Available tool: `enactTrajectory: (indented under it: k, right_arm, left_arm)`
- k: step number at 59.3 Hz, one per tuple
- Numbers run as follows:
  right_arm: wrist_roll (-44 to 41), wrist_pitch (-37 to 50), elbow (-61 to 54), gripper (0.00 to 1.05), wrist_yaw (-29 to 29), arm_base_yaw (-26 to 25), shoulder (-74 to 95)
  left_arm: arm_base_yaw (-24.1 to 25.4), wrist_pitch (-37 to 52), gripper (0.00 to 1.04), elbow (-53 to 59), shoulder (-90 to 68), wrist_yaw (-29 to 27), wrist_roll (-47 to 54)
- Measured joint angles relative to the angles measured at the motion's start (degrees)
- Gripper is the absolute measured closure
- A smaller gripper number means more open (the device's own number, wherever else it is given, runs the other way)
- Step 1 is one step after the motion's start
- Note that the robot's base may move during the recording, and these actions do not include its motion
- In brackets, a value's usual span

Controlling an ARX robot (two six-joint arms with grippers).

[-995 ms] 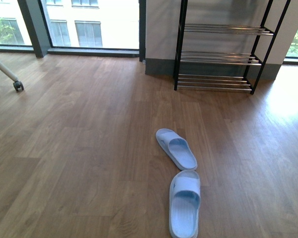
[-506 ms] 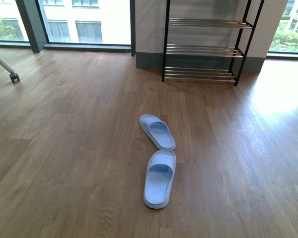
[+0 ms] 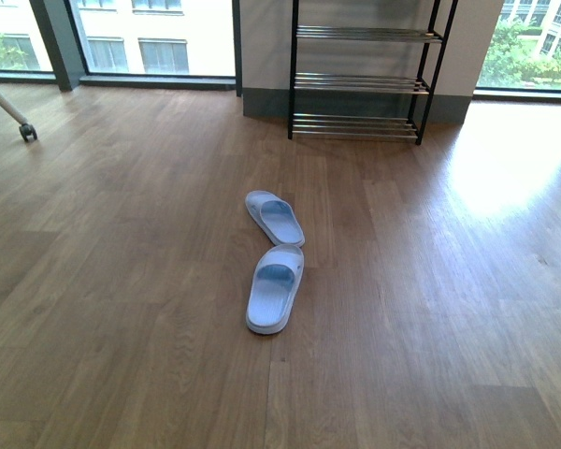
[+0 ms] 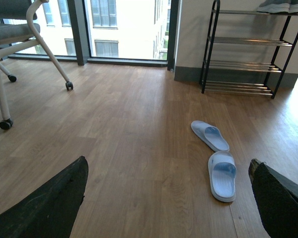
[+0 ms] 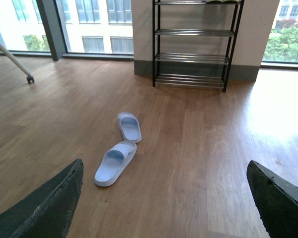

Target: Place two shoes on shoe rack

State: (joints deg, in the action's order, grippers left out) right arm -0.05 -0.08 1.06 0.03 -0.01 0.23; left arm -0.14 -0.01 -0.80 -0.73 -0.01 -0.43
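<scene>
Well short of rack (image 3: 355, 82), two slippers (image 3: 274, 285)

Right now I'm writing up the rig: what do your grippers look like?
Only the wrist views show them. The left gripper has two matte black, grainy, wedge-shaped fingers; the right gripper looks the same. No cables or markings are visible, and the front view shows neither arm.

My front camera faces the distant shoe rack (image 3: 355, 83) across the floor (image 3: 122, 281); both wrist cameras, apparently lower, share rack and slippers (image 3: 273, 290).
</scene>
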Motion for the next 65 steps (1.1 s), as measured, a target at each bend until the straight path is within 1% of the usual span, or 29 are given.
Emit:
enactTrajectory:
  k: [65]
  right_arm:
    - [0.02, 0.0, 0.0, 0.09, 0.2, -0.04, -0.07]
  left_arm:
    - [0.0, 0.0, 0.09, 0.0, 0.0, 0.07, 0.0]
